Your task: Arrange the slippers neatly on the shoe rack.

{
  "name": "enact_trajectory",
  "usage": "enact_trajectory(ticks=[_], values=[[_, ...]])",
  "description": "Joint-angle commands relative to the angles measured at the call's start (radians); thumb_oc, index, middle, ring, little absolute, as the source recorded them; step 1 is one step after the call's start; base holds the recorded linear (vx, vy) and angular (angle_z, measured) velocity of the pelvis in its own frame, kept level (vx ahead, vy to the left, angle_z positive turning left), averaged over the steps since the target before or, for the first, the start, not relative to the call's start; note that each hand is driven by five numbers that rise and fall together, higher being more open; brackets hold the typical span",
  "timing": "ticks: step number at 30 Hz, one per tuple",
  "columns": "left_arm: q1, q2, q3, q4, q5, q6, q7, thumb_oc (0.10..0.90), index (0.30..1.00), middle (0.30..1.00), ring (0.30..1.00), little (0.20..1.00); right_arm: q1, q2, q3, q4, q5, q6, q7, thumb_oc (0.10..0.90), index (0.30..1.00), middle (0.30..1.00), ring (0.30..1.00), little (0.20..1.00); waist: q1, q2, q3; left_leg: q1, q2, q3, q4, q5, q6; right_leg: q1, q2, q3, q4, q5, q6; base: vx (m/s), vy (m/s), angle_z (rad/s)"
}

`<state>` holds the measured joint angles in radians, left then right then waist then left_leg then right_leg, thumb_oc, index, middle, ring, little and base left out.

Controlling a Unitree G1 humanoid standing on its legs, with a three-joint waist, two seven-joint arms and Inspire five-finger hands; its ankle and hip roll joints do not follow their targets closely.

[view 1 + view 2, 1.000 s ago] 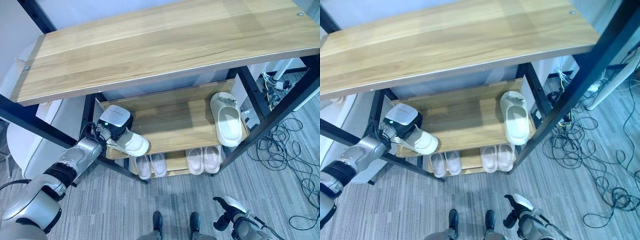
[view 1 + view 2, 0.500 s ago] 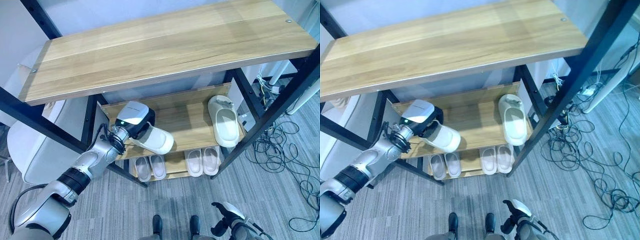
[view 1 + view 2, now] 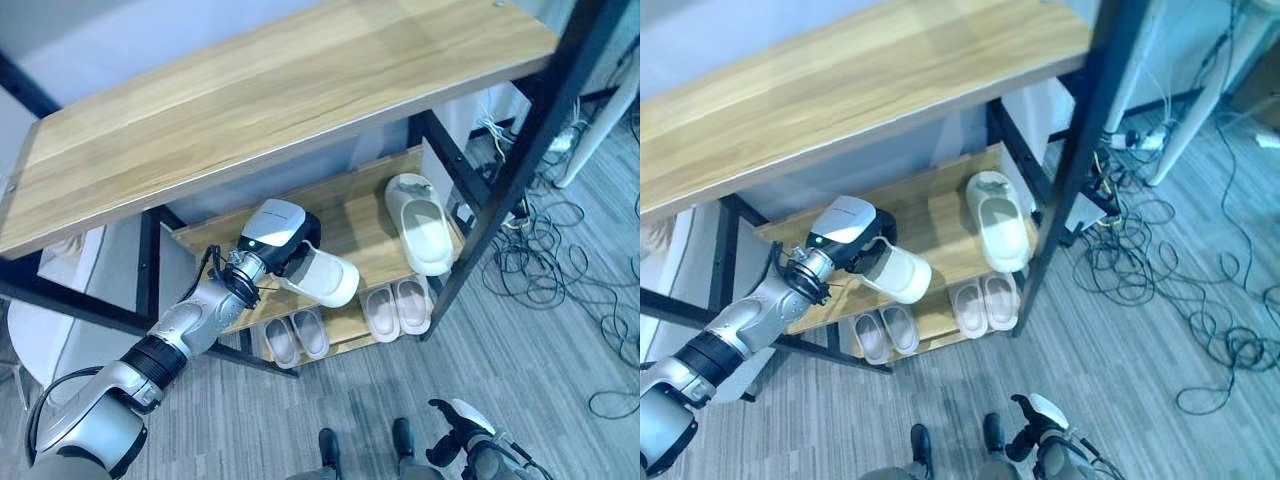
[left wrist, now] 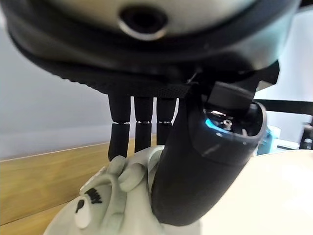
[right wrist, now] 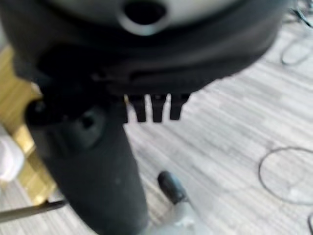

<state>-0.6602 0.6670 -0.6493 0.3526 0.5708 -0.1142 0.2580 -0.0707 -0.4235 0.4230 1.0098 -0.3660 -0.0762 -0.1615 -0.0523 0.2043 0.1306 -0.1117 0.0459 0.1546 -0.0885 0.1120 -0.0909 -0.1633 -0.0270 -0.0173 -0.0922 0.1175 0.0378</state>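
Left eye view: the left hand [image 3: 272,232] carries a pale slipper [image 3: 322,277] over the front edge of the middle shelf [image 3: 365,210] of the shoe rack [image 3: 250,110]. A second slipper [image 3: 421,221] lies flat at the shelf's right end, well apart. Two further pairs [image 3: 345,322] stand on the bottom shelf. The right hand [image 3: 455,428] hangs low above the floor [image 3: 560,360].

Right eye view: same layout; loose cables [image 3: 1160,290] lie on the grey plank floor right of the rack.

Left wrist view: fingers [image 4: 142,131] and thumb are closed round the slipper's strap [image 4: 122,171]. The slipper appears to be light, moulded foam, slightly yielding and not fragile; the strap and heel end look the surest hold.

Right wrist view: the fingers [image 5: 151,107] are straight and hold nothing.
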Motion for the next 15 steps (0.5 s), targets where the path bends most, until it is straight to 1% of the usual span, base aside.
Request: enact_trajectory(ticks=[1,5,11,15], values=[[-0.167,-0.01,0.094,0.049,-0.04,-0.011,0.127,0.4,0.3,0.3,0.3,0.3,0.031,-0.05,0.001,-0.052,0.022,-0.016,-0.03,0.8,0.9,0.9,0.9,0.9,-0.006,-0.03,-0.048,-0.074,-0.049,-0.022,0.001,-0.024,0.027,-0.014,-0.064,-0.079,0.005,-0.093,0.103,0.01,0.014,-0.25],[-0.237,-0.013,0.061,0.088,-0.04,-0.004,0.139,0.4,0.3,0.3,0.3,0.3,0.042,-0.059,-0.002,-0.059,0.032,-0.021,-0.029,0.8,0.9,0.9,0.9,0.9,-0.026,-0.035,-0.043,-0.084,-0.053,-0.015,0.001,-0.028,0.029,-0.034,-0.066,-0.066,0.005,-0.085,0.103,0.0,0.011,-0.09],[-0.304,-0.025,0.031,0.106,-0.037,0.001,0.157,0.4,0.3,0.3,0.3,0.3,0.04,-0.062,0.002,-0.059,0.043,-0.024,-0.03,0.8,0.9,0.9,0.9,0.9,-0.035,-0.038,-0.042,-0.105,-0.054,-0.013,0.001,-0.024,0.03,-0.059,-0.069,-0.063,0.005,-0.075,0.105,0.0,0.001,-0.1],[-0.366,-0.034,-0.015,0.156,-0.023,0.005,0.164,0.4,0.3,0.3,0.3,0.3,0.034,-0.07,0.012,-0.068,0.05,-0.031,-0.03,0.8,0.9,0.9,0.9,0.9,-0.047,-0.043,-0.035,-0.124,-0.053,-0.008,0.001,-0.021,0.032,-0.082,-0.068,-0.054,0.005,-0.067,0.106,0.0,0.003,-0.02]])
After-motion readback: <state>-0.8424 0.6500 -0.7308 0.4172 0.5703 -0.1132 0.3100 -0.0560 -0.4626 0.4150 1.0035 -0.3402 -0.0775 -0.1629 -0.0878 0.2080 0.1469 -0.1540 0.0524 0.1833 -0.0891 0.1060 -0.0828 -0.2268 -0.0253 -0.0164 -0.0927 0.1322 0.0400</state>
